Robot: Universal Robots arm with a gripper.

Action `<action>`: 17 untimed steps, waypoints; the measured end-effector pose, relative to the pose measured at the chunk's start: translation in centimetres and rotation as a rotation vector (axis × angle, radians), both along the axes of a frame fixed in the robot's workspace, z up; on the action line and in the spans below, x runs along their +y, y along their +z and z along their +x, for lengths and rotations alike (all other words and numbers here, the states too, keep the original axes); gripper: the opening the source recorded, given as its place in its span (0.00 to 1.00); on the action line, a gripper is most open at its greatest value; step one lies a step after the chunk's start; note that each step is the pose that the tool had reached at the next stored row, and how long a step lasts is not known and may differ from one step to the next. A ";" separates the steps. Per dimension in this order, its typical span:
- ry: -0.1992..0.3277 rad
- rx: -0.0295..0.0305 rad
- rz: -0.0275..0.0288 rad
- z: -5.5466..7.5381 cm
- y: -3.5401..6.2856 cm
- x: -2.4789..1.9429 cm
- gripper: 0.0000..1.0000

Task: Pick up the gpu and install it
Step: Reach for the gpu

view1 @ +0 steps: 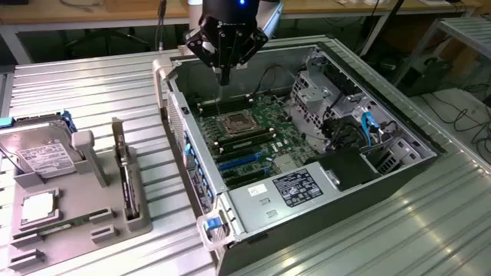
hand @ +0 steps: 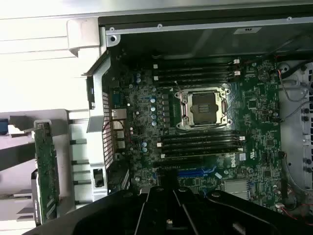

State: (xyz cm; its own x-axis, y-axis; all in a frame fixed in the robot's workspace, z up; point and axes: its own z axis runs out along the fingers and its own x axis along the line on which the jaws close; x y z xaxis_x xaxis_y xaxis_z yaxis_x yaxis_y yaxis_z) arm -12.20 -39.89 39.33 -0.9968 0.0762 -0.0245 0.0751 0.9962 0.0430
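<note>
The gpu (view1: 125, 172) stands on edge in a slot of the grey holder (view1: 77, 230) at the exterior view's left, outside the computer. It appears as a green card (hand: 46, 171) in the wrist view. My gripper (view1: 224, 79) hangs above the open computer case (view1: 399, 129), over the far end of the motherboard (view1: 257, 138) near the CPU socket (view1: 238, 123). Its fingers are shut with nothing between them. In the wrist view the gripper (hand: 164, 190) fills the bottom edge, with the blue expansion slot (hand: 195, 172) just beyond it. The gpu is well apart from the gripper.
The holder also carries a silver hard drive (view1: 42, 155), a processor chip (view1: 38, 207) and a narrow memory stick (view1: 69, 221). Inside the case are blue slots (view1: 241, 164), a power supply (view1: 295, 187) and a drive cage (view1: 322, 92). The case wall (view1: 180, 132) lies between gripper and holder.
</note>
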 end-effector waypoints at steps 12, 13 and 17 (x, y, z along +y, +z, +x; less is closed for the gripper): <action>0.000 0.0000 0.0000 -1.7 0.00 0.00 0.11; 0.000 0.0000 0.0000 -1.9 0.00 0.00 0.11; 0.000 0.0000 -0.0001 -2.4 0.00 0.00 0.11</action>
